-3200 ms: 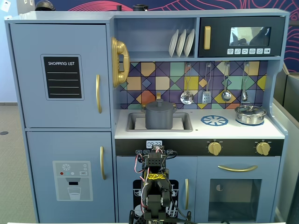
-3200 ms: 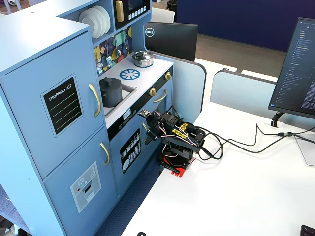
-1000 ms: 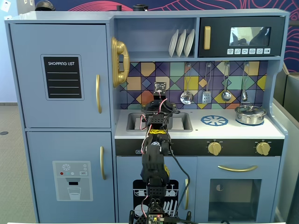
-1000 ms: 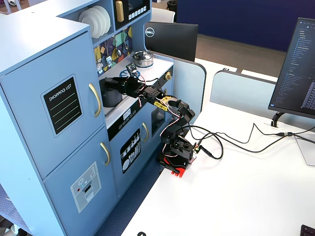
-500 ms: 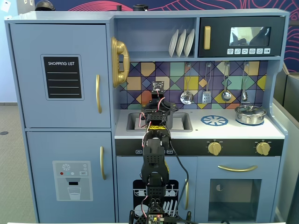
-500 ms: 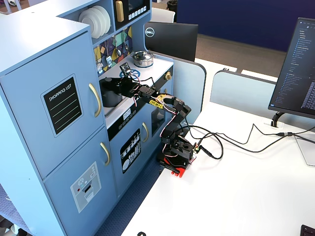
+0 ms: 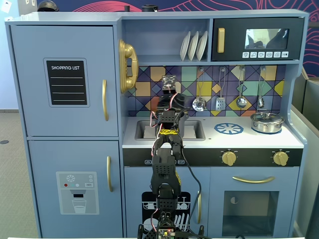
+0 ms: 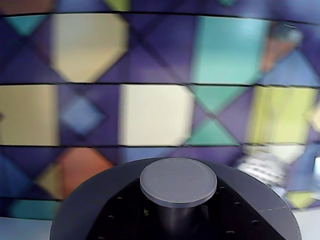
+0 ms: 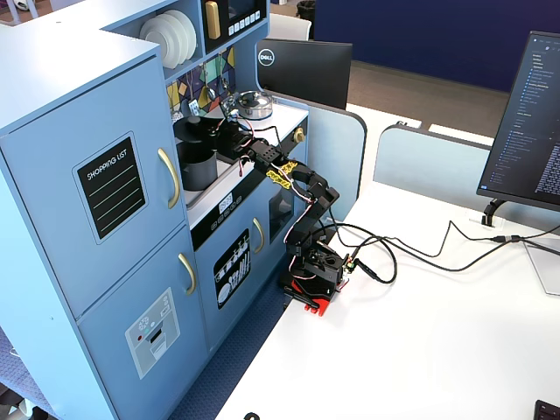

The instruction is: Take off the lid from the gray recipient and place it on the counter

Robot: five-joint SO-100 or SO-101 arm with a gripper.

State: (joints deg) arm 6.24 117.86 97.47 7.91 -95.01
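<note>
In the angled fixed view, the gray pot (image 9: 199, 171) stands just left of the claw (image 9: 220, 133) and a little below it, at the sink end of the bench (image 7: 249, 140). The lid (image 9: 197, 129) is at the pot's top, level with the claw and directly in front of it. Whether the lid is seated on the rim or raised a shade off it cannot be told from this angle. The wrist view puts the lid (image 8: 178, 181) right beneath the claw, its knob close to the lens with the tiled backsplash (image 8: 155, 115) beyond. Both black fingers show there, closed on either side of the knob; the other views are too small or blocked by the arm (image 7: 164, 169) to show this. To my judgement the step in hand is the grasp or the first lift of the lid. The setting down is not yet done. The next move likely calls for a sure hold, a straight rise clear of the pot, then a carry to the claw's right as the front fixed view shows it. There, bare bench lies past the sink (image 7: 192, 130), around the burner print (image 7: 229, 128). The lid should come down short of the steel pot (image 7: 267, 122), farther right of the claw.
</note>
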